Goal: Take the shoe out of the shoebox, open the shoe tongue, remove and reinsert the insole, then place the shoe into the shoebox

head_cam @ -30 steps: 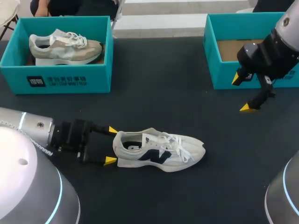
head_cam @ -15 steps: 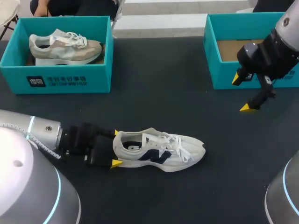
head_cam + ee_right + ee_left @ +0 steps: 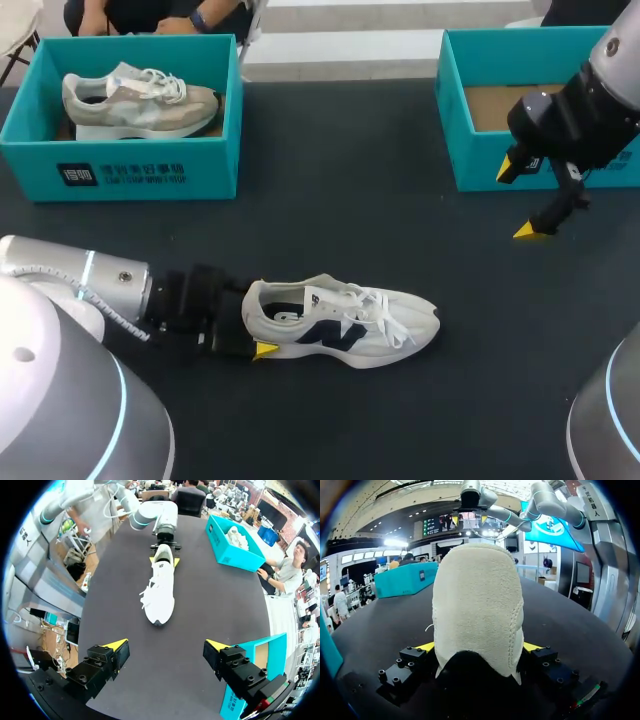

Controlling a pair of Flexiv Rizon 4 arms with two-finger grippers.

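White shoe (image 3: 340, 322) lies on its sole on the table (image 3: 330, 220), out of any box, toe toward my right side. Heel sits inside the left gripper (image 3: 256, 318), a yellow tip at each flank. It's not clamped, just around it. Right gripper (image 3: 517, 200) is spread wide with nothing in it, well apart from the shoe, just in front of the empty shoebox (image 3: 470, 170). Second shoebox (image 3: 140, 170), far left, holds a beige shoe (image 3: 135, 100).
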